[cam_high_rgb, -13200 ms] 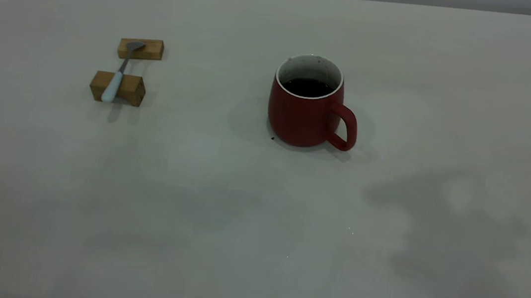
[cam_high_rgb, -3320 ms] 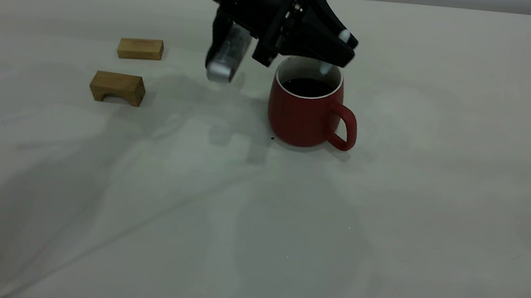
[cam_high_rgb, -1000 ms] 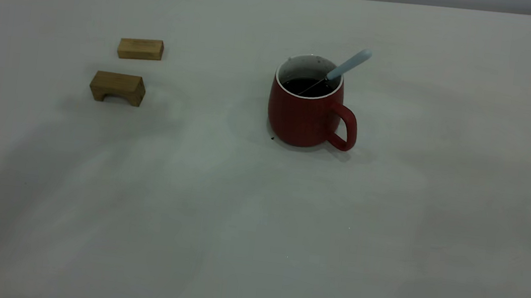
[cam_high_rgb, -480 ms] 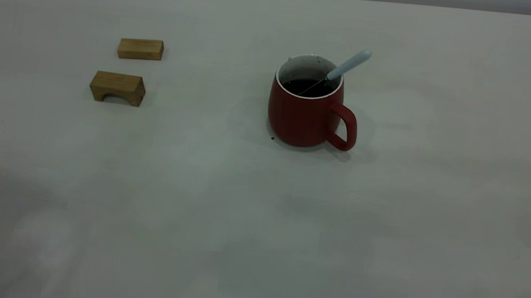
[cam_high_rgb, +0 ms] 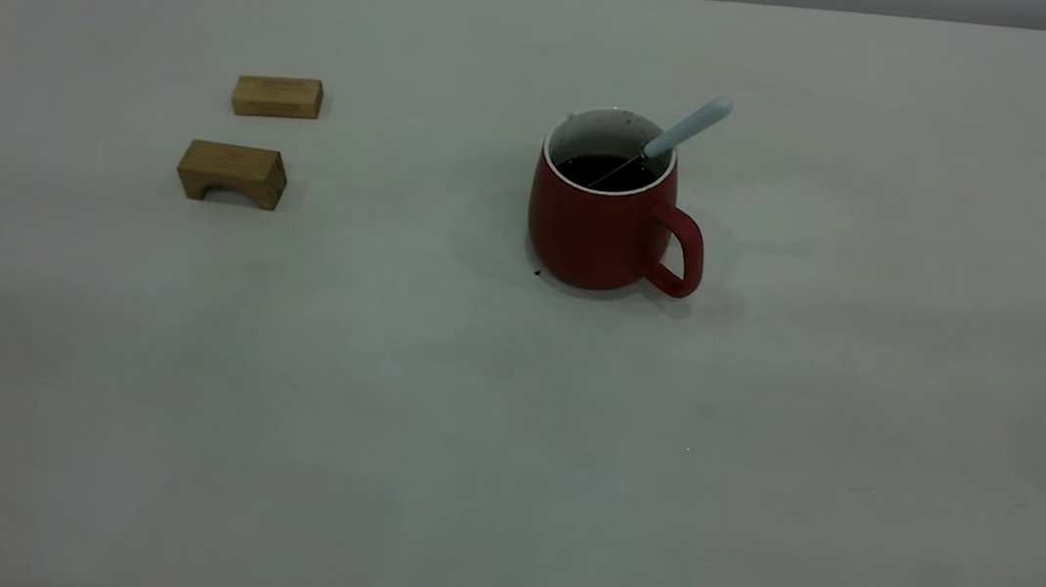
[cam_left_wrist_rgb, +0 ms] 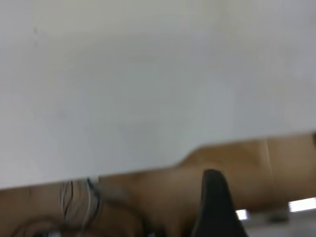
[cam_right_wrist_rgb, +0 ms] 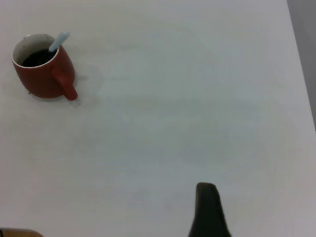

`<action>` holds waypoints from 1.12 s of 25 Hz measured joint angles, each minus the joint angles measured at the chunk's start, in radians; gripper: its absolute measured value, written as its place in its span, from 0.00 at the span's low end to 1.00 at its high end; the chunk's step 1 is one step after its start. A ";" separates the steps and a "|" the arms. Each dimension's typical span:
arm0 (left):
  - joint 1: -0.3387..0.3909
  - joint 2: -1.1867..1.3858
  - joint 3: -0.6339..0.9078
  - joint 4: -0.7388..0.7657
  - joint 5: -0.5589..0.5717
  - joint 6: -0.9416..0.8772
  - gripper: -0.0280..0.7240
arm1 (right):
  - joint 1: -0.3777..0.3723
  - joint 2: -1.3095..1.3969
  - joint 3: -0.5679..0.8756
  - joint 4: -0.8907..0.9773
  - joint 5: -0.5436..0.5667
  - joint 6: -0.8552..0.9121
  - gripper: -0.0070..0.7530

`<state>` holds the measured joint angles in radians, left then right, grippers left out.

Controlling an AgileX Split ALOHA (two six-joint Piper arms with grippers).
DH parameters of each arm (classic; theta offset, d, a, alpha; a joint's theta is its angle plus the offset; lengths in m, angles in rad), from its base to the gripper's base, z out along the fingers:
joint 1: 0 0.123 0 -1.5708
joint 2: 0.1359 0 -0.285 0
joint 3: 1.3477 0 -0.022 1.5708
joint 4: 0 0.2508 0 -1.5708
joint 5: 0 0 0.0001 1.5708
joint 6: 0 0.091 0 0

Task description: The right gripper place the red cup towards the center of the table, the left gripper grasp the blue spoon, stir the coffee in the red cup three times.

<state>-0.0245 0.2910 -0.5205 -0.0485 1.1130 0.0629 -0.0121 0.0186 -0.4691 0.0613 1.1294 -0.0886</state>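
The red cup (cam_high_rgb: 602,219) stands upright a little right of centre in the exterior frame, on the counter (cam_high_rgb: 505,449); its handle points lower right; dark coffee (cam_high_rgb: 608,171) fills it. The blue spoon (cam_high_rgb: 685,130) leans in the cup — pale handle rising to the upper right over the rim. Two wooden blocks (cam_high_rgb: 232,172) (one arched) sit close together at upper left. Neither tool appears in the exterior frame; whether either is spread or pressed together cannot be told.

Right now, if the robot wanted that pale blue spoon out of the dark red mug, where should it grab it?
Probably the pale blue rounded handle of the spoon, which juts up past the dark red mug's white rim, on the loop-handle side. Coming down from above looks easiest; its metal end sits in the dark coffee.
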 joint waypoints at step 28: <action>0.056 -0.310 0.033 0.008 0.017 0.007 0.80 | 0.000 0.000 0.000 0.000 0.000 0.000 0.78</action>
<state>0.0315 -0.0188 -0.4874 -0.0404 1.1297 0.0702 -0.0121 0.0186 -0.4691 0.0613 1.1294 -0.0886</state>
